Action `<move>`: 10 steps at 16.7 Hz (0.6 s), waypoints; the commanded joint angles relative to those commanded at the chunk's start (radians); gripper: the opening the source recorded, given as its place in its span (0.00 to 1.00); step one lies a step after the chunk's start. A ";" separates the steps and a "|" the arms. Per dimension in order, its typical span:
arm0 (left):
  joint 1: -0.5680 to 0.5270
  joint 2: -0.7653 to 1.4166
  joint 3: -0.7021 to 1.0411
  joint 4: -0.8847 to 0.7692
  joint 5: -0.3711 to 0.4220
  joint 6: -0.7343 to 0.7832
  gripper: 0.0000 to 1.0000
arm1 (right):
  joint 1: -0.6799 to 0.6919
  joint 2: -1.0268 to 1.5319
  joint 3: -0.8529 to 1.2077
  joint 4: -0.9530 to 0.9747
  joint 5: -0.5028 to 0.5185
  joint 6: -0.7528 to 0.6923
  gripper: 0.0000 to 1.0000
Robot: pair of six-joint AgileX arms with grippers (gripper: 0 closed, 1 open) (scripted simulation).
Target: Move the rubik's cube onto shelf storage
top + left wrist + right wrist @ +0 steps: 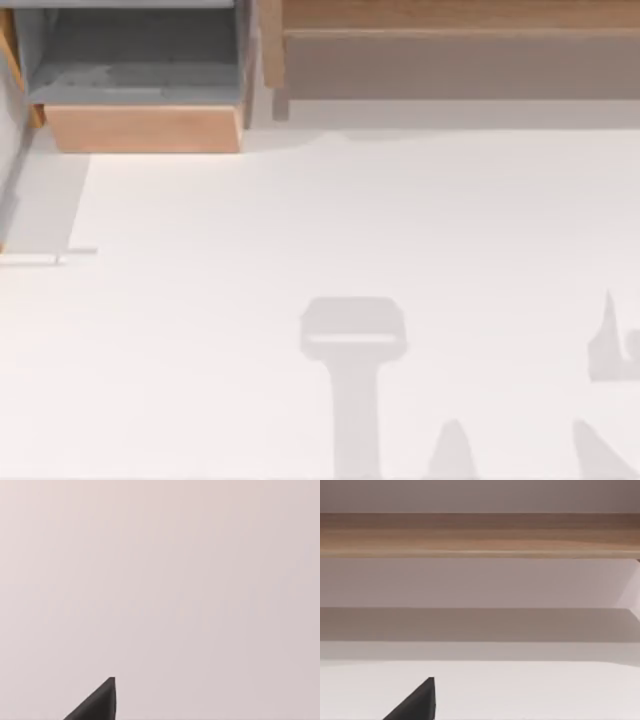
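Note:
The rubik's cube is out of view. The shelf storage runs along the back right of the table, a long brown wooden unit with a shaded recess under its top board. In the right wrist view its wooden board spans the picture ahead, with white table before it. A dark tip of my right gripper shows at the picture's edge, well short of the shelf. A dark tip of my left gripper shows over plain white surface.
A grey box-like compartment with a light wood front stands at the back left. The white table carries grey arm shadows near the front middle and front right.

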State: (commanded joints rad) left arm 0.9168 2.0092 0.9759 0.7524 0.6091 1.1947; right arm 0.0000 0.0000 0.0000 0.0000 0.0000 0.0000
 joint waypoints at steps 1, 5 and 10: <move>-0.001 0.004 0.077 -0.102 -0.024 -0.050 1.00 | 0.000 0.000 0.000 0.000 0.000 0.000 1.00; -0.047 0.031 0.401 -0.533 -0.129 -0.255 1.00 | 0.000 0.000 0.000 0.000 0.000 0.000 1.00; -0.191 0.111 0.795 -1.087 -0.268 -0.493 1.00 | 0.000 0.000 0.000 0.000 0.000 0.000 1.00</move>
State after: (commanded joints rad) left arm 0.7253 2.1199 1.7704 -0.3348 0.3406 0.7014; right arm 0.0000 0.0000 0.0000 0.0000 0.0000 0.0000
